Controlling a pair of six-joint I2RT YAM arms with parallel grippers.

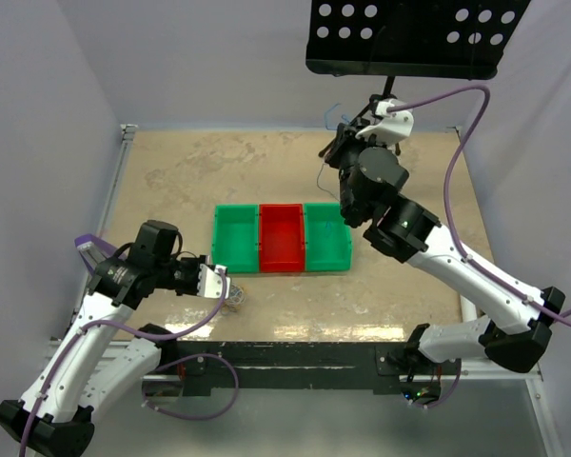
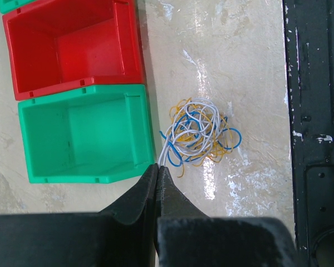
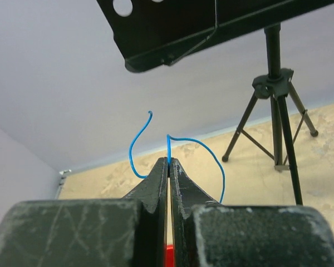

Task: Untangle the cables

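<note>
A tangle of thin orange-yellow, blue and whitish cables (image 2: 199,132) lies on the table just in front of the left green bin (image 2: 83,133); in the top view the tangle (image 1: 236,296) is a small clump near the front edge. My left gripper (image 2: 158,166) is raised over the tangle's edge, shut on whitish strands that run out of it. My right gripper (image 3: 169,160) is raised at the back of the table, shut on a single blue cable (image 3: 207,147) whose two ends curl freely in the air. From above, that right gripper (image 1: 340,143) is far from the tangle.
Three bins stand in a row mid-table: green (image 1: 235,238), red (image 1: 281,236), green (image 1: 326,236). A black perforated plate (image 1: 404,33) on a tripod (image 3: 275,111) overhangs the back right. A black rail (image 2: 317,111) runs along the table's front edge.
</note>
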